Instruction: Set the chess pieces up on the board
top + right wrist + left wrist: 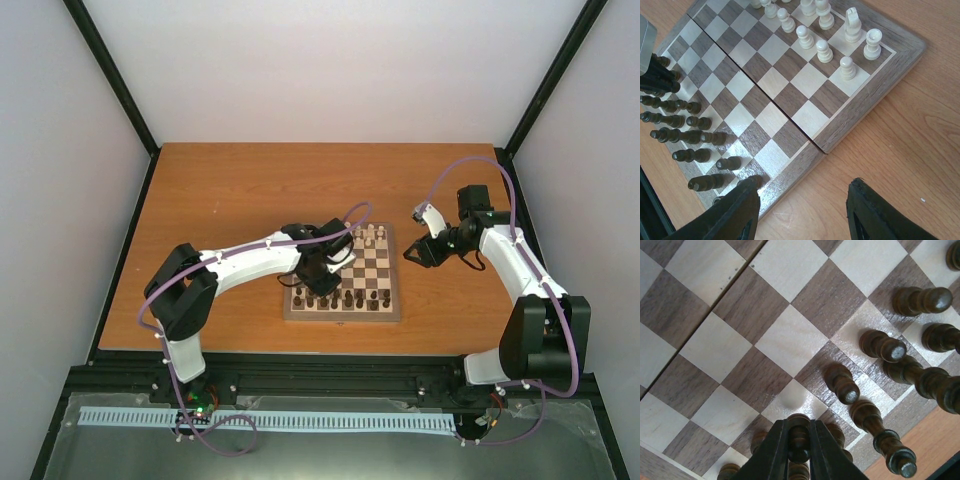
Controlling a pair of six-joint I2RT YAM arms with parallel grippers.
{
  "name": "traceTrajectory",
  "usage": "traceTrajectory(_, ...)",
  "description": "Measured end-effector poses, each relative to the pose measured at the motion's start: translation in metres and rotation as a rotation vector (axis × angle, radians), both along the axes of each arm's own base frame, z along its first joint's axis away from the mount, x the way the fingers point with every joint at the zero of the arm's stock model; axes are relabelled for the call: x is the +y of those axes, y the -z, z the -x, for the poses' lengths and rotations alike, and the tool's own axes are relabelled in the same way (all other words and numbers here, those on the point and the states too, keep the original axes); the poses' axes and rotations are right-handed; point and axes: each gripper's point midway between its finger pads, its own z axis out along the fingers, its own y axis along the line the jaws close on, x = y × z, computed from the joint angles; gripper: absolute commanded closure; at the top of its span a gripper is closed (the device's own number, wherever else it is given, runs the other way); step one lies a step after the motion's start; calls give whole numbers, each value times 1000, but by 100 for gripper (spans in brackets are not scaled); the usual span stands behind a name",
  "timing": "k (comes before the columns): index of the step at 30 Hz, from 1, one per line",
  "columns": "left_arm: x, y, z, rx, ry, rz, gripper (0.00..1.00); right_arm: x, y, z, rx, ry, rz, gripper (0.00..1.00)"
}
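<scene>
The checkered wooden board (366, 268) lies mid-table. Dark brown pieces (340, 299) stand in rows along its near edge, cream-white pieces (372, 236) at its far edge. My left gripper (322, 268) is over the board's near left part, shut on a dark brown pawn (800, 436) held between its fingers (771, 455) just above the squares (790, 340). Other dark pieces (883, 346) stand to its right. My right gripper (418, 252) is open and empty, off the board's right edge above bare table. Its view shows the board (805, 105), white pieces (824, 50) and dark pieces (692, 135).
The orange-brown table (230, 190) is ringed by a black frame and white walls. The left arm reaches across the board's left side. The right arm stands at the table's right side.
</scene>
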Motion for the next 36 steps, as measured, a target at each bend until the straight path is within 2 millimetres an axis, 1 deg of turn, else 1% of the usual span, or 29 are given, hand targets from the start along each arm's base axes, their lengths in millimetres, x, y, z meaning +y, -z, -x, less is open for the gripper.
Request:
traceTrajectory(5,0,0,4,17,11,1,87,0,0,0,3,0,0,52)
traceTrajectory(15,0,3,5,27,13,-1,86,0,0,0,2,0,0,52)
traceTrajectory(22,1,12,6,42,13,-19,77,0,0,0,2,0,0,52)
traceTrajectory(29,1,12,5,40,11,-23,72,0,0,1,3,0,0,52)
traceTrajectory(32,2,8,3,25,8,-20,68,0,0,0,2,1,3,51)
traceTrajectory(34,2,-1,-1,2,1,-14,67,-1,0,0,-1,2,6,51)
traceTrajectory(36,2,-15,-8,-37,-11,2,66,-1,-2,0,-6,3,8,51)
